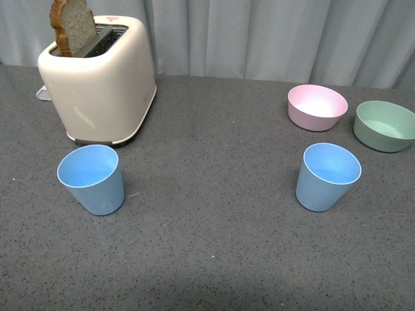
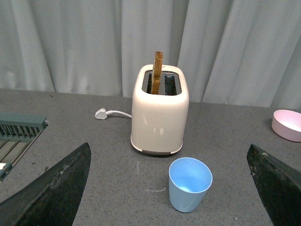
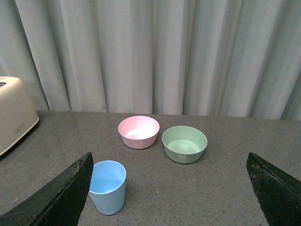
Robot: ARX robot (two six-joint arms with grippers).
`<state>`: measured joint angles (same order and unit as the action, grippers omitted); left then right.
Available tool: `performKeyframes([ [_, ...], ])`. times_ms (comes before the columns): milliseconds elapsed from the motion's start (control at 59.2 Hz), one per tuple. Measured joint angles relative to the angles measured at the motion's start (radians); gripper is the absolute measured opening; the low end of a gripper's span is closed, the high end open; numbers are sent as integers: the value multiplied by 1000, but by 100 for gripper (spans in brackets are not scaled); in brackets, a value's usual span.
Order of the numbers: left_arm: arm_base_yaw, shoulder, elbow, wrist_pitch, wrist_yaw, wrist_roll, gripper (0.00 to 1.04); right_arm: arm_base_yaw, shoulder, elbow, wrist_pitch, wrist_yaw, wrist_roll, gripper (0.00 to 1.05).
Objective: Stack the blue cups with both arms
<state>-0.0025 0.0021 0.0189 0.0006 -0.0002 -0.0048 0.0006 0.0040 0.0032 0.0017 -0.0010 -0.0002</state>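
Two light blue cups stand upright on the grey table. The left cup [image 1: 91,179] sits in front of the toaster; it also shows in the left wrist view [image 2: 189,184]. The right cup [image 1: 327,176] sits in front of the pink bowl; it also shows in the right wrist view [image 3: 107,186]. Neither arm shows in the front view. My left gripper [image 2: 169,188] is open, jaws wide apart, and the left cup stands ahead between them, untouched. My right gripper [image 3: 169,188] is open and empty, with the right cup close to one finger [image 3: 61,197].
A cream toaster [image 1: 100,81] holding a slice of bread [image 1: 72,26] stands at the back left, its white plug [image 2: 100,113] beside it. A pink bowl [image 1: 317,106] and a green bowl [image 1: 385,125] sit at the back right. A grey-green rack [image 2: 19,127] lies far left.
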Motion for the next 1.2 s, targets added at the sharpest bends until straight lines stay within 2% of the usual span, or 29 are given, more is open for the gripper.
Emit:
performKeyframes([
  [726,0,0,0,0,-2,0,98,0,0,0,0,0,0,95],
  [760,-17,14,7,-27,-45,-11,98,0,0,0,0,0,0,95],
  [794,-42,63,27,-79,-170,-31,98,0,0,0,0,0,0,95],
  [861,-42,178,36,-58,-243,-44,98,0,0,0,0,0,0,95],
  [997,32,499,90,126,-168,-89,98,0,0,0,0,-1,0,95],
  [1081,44,690,151,217,-111,-105,98,0,0,0,0,0,0,95],
  [1199,48,957,257,265,-41,-133,98,0,0,0,0,0,0,95],
])
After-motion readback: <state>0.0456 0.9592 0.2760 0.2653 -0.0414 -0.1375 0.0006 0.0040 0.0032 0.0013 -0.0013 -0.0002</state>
